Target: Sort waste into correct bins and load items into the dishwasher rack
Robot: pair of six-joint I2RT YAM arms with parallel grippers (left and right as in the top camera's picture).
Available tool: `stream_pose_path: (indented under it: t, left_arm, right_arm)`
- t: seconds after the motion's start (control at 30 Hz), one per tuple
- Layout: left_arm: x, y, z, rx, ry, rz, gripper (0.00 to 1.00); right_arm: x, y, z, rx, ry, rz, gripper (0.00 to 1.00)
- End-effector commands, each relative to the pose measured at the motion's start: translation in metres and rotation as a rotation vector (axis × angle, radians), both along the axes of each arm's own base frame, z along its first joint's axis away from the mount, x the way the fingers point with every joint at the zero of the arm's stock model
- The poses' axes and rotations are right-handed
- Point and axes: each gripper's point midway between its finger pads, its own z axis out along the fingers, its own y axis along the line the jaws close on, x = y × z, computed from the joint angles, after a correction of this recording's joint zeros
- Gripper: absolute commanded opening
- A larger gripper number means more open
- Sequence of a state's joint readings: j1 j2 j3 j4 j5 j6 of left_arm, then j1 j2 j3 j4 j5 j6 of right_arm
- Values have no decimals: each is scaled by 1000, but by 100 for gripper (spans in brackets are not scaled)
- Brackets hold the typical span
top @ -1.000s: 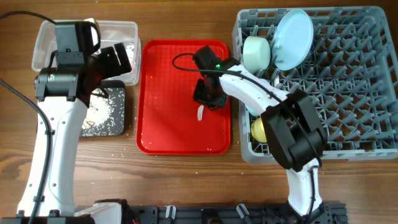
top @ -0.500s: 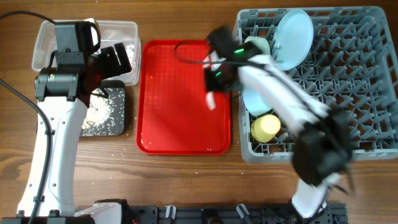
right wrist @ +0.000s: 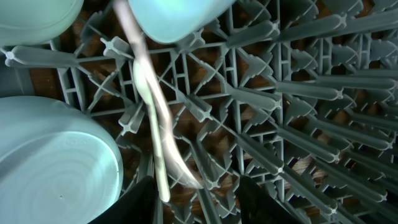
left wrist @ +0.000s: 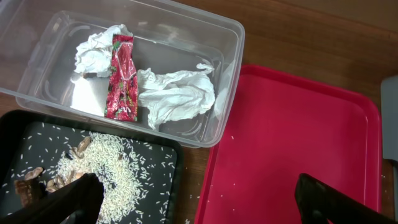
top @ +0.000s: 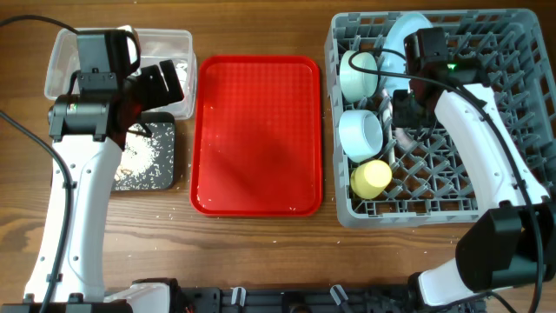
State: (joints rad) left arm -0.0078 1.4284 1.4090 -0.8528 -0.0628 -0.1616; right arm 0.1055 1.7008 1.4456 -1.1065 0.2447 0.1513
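The grey dishwasher rack [top: 486, 165] holds the light blue plate [top: 408, 39], pale green bowl [top: 356, 74], light blue bowl [top: 360, 132] and yellow cup [top: 371, 178]. My right gripper [top: 404, 117] is over the rack, open [right wrist: 198, 186]. White plastic cutlery [right wrist: 152, 112] lies on the pegs between its fingers, close to the left one. My left gripper [top: 161, 83] hangs open and empty [left wrist: 199, 199] above the bins. The clear tub [left wrist: 230, 37] holds the napkins [left wrist: 177, 93] and red wrapper [left wrist: 121, 78]. The black tray [left wrist: 163, 186] holds the rice scraps [left wrist: 106, 165].
The red tray [top: 256, 135] lies between the bins and the rack, with only a few rice grains on it [left wrist: 292, 137]. Loose grains lie on the wooden table by the black tray. In the right wrist view the light blue bowl [right wrist: 56, 168] is close to the left finger.
My right arm has swung from the red tray to the rack, carrying the white fork off the tray. The left arm has not moved.
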Motion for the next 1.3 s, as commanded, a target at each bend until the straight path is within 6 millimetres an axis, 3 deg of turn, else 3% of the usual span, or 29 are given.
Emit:
stream_pose_path:
  t: [0.0,0.07,0.2,0.3,0.33,0.37,0.5,0.63,0.9,1.1,1.27]
  left_arm:
    - [2,4,3,16,-9,3,100]
    - [2,4,3,16,-9,3,100]
    - [2,4,3,16,-9,3,100]
    - [2,4,3,16,-9,3,100]
    - [2,4,3,16,-9,3,100]
    - [2,4,3,16,-9,3,100]
    - [2,4,3,16,-9,3,100]
    - [2,4,3,16,-9,3,100]
    - [2,4,3,16,-9,3,100]
    - [2,4,3,16,-9,3,100]
    - [2,4,3,16,-9,3,100]
  right_arm:
    - [7,-1,12,3,-44,-8,45]
    - [11,12,36,76,-107,11,45]
    - [12,42,102,249,-293,104,49]
    - [-6,57,156,348,-446,163,70]
    - [-15,60,171,369,-485,179,91]
    - [-28,64,190,400,-539,206,100]
    - [-46,66,214,420,-610,231,100]
    - [-50,65,210,419,-591,228,100]
    - [-39,66,210,419,-626,234,100]
    - [-25,63,206,331,-837,341,100]
    - [-46,61,168,323,-1035,367,100]
